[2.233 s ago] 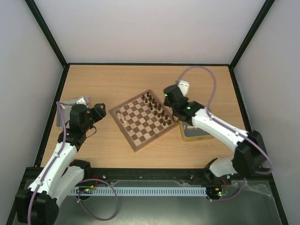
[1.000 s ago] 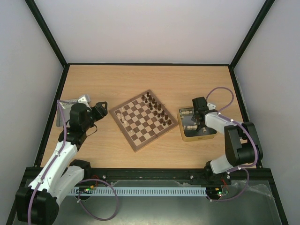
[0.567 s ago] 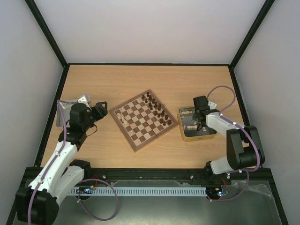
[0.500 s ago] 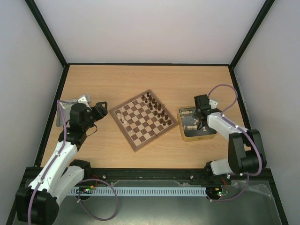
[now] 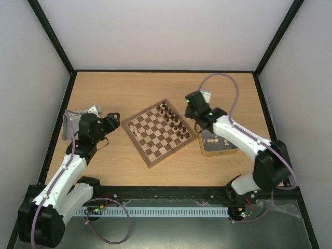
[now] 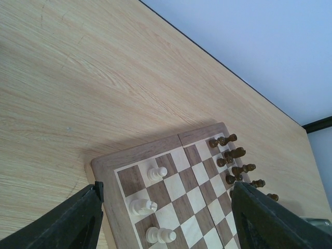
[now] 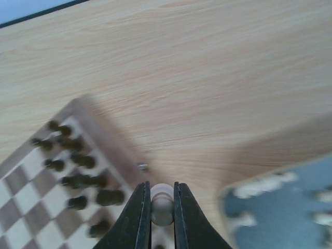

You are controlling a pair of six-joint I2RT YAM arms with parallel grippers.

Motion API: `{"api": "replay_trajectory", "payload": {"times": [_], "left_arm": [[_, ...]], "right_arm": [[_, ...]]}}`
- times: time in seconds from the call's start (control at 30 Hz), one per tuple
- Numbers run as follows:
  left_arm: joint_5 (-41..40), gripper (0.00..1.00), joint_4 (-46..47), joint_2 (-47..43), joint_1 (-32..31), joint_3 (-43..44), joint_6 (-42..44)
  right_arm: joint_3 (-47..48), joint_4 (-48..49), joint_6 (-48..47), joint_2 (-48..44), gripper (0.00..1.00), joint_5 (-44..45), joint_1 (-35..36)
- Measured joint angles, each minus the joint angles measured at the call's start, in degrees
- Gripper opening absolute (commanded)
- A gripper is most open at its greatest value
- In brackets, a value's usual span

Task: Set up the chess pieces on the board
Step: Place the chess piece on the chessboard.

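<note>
The board (image 5: 159,133) lies turned at an angle in the middle of the table. Three cream chess pieces (image 5: 134,127) stand along its left edge, and they show up close in the left wrist view (image 6: 157,173). Dark brown chessmen (image 5: 174,119) line its right side. My right gripper (image 7: 162,194) is shut on a cream chess piece (image 7: 162,207) and hangs over the table between the board's right corner and the tin (image 5: 192,115). My left gripper (image 6: 166,189) is open and empty, just left of the board (image 5: 111,122).
A rectangular metal tin (image 5: 218,153) holding more cream pieces sits right of the board, and it shows blurred in the right wrist view (image 7: 290,207). A grey metal lid (image 5: 85,110) lies by the left wall behind the left arm. Black frame rails border the table.
My right gripper closed on a cream piece inside the tin, then lifted and swung left toward the board's right corner. The left arm has stayed still.
</note>
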Motion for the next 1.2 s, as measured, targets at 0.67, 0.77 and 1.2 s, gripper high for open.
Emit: {"api": "replay_trajectory", "payload": {"times": [0.67, 0.77, 1.2], "left_arm": [[-0.3, 0.70, -2.3, -1.4, -0.1, 0.0, 0.2], [-0.6, 0.70, -2.3, -1.4, -0.1, 0.0, 0.3], [-1.0, 0.70, -2.3, -1.4, -0.1, 0.0, 0.7]], "right_arm": [[34.0, 0.4, -4.9, 39.0, 0.07, -14.0, 20.8], [36.4, 0.2, -5.7, 41.3, 0.08, -14.7, 21.4], [37.7, -1.0, -7.1, 45.2, 0.09, -14.6, 22.5]]}}
